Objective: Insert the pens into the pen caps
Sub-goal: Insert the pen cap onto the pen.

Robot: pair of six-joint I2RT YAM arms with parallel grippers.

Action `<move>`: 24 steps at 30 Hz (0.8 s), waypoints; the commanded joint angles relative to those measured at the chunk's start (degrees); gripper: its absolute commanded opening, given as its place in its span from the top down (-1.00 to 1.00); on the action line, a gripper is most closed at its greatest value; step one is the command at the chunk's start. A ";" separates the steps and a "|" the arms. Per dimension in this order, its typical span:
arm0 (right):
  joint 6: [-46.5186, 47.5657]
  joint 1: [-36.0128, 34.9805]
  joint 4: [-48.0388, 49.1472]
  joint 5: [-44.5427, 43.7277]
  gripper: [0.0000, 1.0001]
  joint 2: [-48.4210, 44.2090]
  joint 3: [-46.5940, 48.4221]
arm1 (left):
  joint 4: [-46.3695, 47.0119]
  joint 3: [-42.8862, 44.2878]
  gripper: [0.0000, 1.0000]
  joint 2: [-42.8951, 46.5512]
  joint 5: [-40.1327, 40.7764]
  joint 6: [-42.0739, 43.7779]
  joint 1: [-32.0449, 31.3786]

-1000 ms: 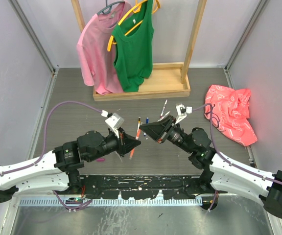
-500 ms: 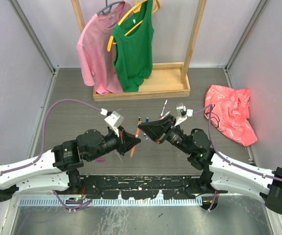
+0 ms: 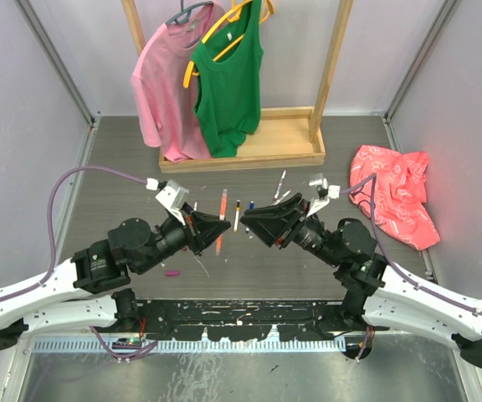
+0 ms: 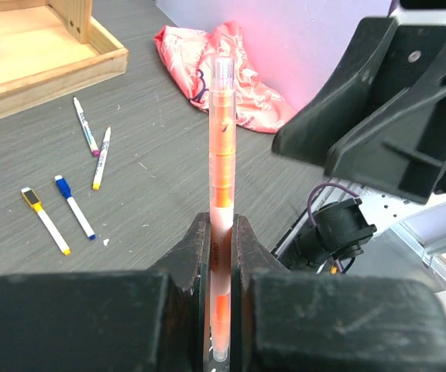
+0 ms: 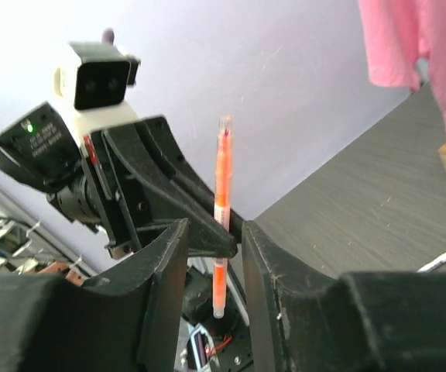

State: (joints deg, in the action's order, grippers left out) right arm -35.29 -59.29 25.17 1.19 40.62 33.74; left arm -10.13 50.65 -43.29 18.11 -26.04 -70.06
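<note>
left end effector (image 4: 221, 232): pressed together on the orange pen (image 4: 221, 155), pinching its lower barrel; most of the pen stands clear beyond the fingertips.
orange pen, where: held in the air above the bench (image 3: 132, 176), between the two arms and off the surface.
orange pen, long axis: crosswise to the left fingers. In the top view it runs near to far with a slight lean, and its clear end points away from the bases.
right end effector (image 5: 213, 232): spread, fingers apart and gripping nothing. It faces the pen from the pen's right, close by but not touching as far as the views show.
nearer arm: the left, which has the pen. The right would only need a short reach leftward.
magenta cap (image 3: 171, 272): lies alone on the bench under the left arm.
loose pens (image 4: 84, 125): five lie flat on the bench, two pairs beyond the end effectors and a single white one by the left end effector.
open room: the bench is mostly bare to the left of them. The wooden rack base (image 3: 249, 146) bounds the far side, and the red cloth (image 3: 396, 197) lies far right.
</note>
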 commanded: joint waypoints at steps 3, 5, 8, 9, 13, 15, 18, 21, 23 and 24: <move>1.52 -0.26 -9.46 -9.13 0.12 -0.20 8.96 | -1.37 2.92 1.00 1.41 -0.60 1.82 0.19; 1.25 -0.28 -11.05 -9.28 0.10 1.20 10.99 | -2.88 3.33 1.00 0.92 -0.82 1.70 0.19; -0.84 -0.28 -9.67 -8.65 0.02 3.24 12.37 | -4.35 3.91 1.00 0.21 -2.08 2.02 0.19; -1.23 -0.25 -8.69 -8.21 -0.01 3.59 12.57 | -4.58 4.07 1.00 0.02 -2.41 2.12 0.19; -2.06 -0.25 -7.31 -7.29 -0.09 5.67 14.03 | -5.00 4.54 1.00 -0.84 -3.66 2.23 0.19; -2.21 -0.26 -7.56 -7.03 -0.11 6.42 14.72 | -5.35 4.67 1.00 -1.21 -4.03 2.18 0.19; -2.29 -0.28 -7.81 -6.78 -0.11 6.92 14.90 | -5.77 4.80 1.00 -1.57 -4.14 2.17 0.19; -2.51 -0.22 -8.15 -6.32 -0.10 7.02 14.74 | -5.96 4.81 1.00 -1.67 -4.23 2.24 0.15; -2.58 -0.29 -8.55 -6.12 -0.08 7.10 14.57 | -5.89 4.72 1.00 -1.84 -4.35 2.31 0.19; -2.74 -0.27 -8.74 -6.04 -0.06 7.14 14.48 | -5.79 4.76 1.00 -1.93 -4.50 2.30 0.15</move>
State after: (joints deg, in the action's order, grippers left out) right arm -37.23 -59.29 14.92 -5.67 48.03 45.56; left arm -17.61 52.62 -45.25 14.57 -24.58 -70.04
